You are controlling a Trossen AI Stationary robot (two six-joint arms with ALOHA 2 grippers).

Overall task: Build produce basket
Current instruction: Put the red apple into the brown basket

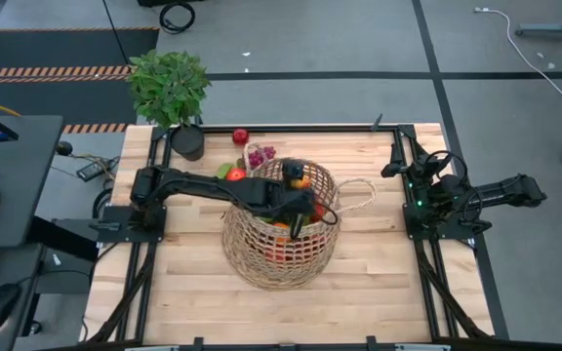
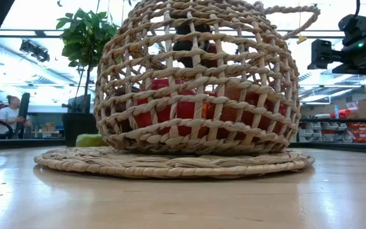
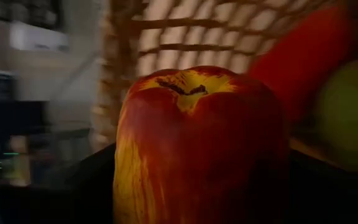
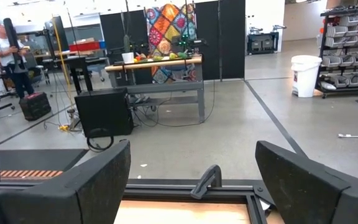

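Filling the left wrist view, a red apple (image 3: 201,146) sat clamped between the left gripper's (image 1: 296,216) fingers inside the basket (image 1: 281,226), evidently poised for release among produce already there. Right gripper (image 4: 191,180) waited over the table near its right edge, fingers apart, holding nothing.

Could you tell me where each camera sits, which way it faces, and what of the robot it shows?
High view: above the table, facing straight down; both arms show, the left gripper inside the basket, the right arm folded at the table's right edge.
Low view: at table-top height, facing level across at the basket; an arm shows at upper right.
Left wrist view: inside the basket, facing a red apple held between its fingers.
Right wrist view: facing the room; its open right gripper shows.
Shared: high and low both show the basket and plant.
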